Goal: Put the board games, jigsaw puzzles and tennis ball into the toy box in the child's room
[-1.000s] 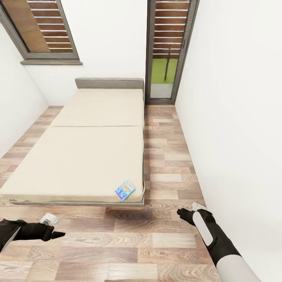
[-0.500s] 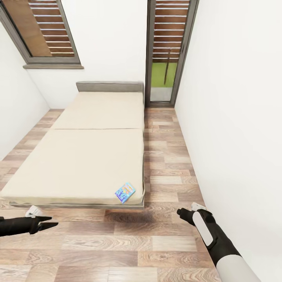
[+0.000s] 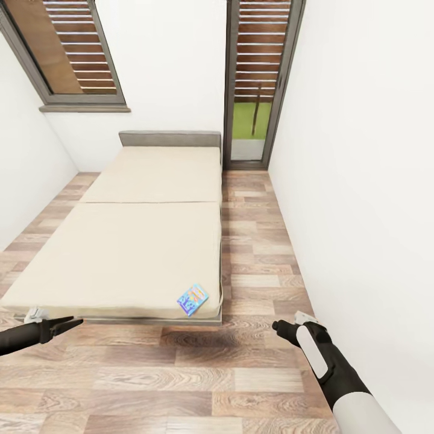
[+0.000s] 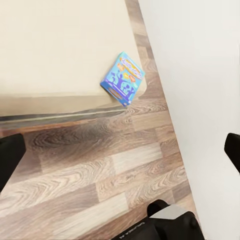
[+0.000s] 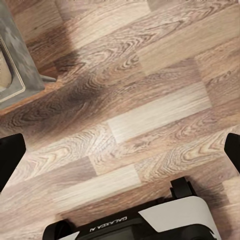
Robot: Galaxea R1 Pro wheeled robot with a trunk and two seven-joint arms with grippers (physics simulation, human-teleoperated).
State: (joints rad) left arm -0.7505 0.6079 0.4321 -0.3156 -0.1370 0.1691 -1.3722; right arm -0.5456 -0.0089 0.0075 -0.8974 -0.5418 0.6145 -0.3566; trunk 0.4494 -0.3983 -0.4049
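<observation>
Left hand (image 3: pixel 71 323) spread, right hand (image 3: pixel 283 330) spread, small blue board game (image 3: pixel 193 299) flat on beige bed (image 3: pixel 132 253) corner

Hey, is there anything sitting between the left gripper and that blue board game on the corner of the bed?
Nothing visible. The left gripper hangs at the bed's foot edge; bare mattress and wooden floor lie between it and the blue board game.

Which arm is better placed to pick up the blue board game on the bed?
Probably the right: the blue board game lies at the bed's near right corner, nearer the right gripper than the left gripper.
</observation>
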